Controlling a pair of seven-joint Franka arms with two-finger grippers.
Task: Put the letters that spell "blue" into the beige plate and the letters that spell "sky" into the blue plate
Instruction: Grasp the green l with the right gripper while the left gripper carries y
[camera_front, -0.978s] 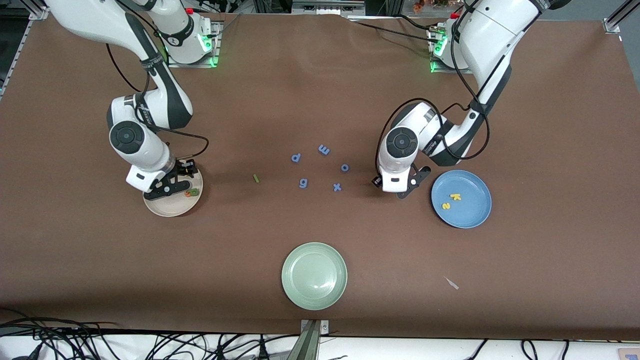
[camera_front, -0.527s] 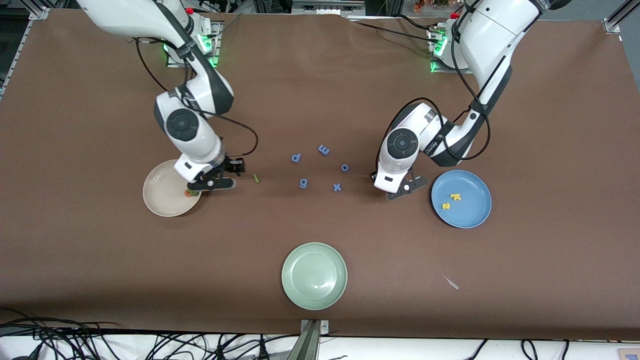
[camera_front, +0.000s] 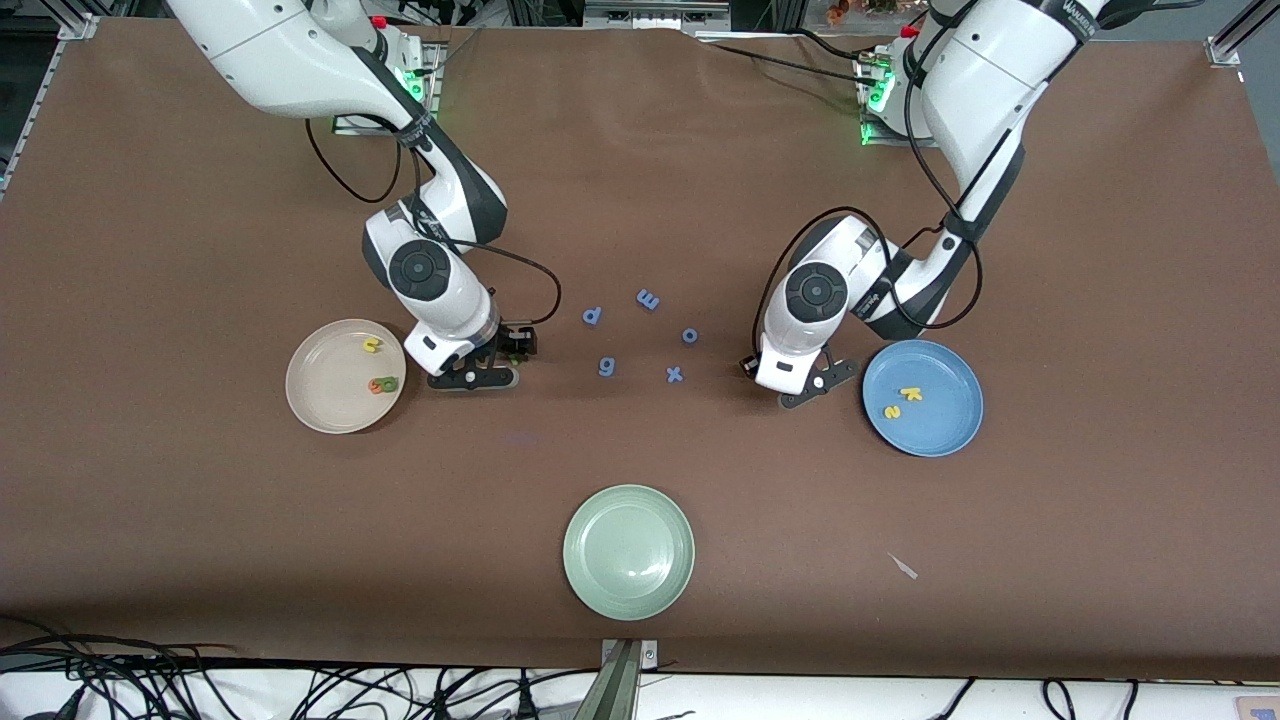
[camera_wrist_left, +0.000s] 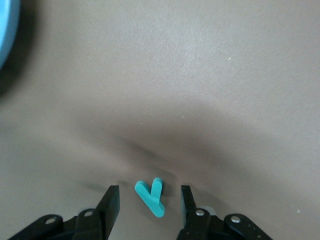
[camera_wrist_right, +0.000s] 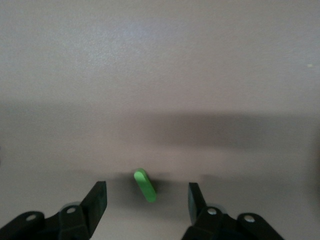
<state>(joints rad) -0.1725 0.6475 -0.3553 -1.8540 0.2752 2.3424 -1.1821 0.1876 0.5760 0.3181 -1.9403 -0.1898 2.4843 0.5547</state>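
Mid-height in the front view, the left pincer (camera_front: 808, 386) stands spread astride the teal y (camera_wrist_left: 150, 196), flat on the table (camera_front: 640, 150) beside the blue plate (camera_front: 925, 437). The right pincer (camera_front: 482, 374) is spread astride the green l (camera_wrist_right: 145, 185) near the beige plate (camera_front: 325, 402). We judge both last pick-ups in hand; each pincer must next pinch its thin letter squarely, then lift.

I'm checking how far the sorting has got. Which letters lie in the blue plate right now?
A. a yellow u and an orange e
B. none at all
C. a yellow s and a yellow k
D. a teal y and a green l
C: the front view shows the yellow s and the yellow k lying in the blue plate, and no other letter there.
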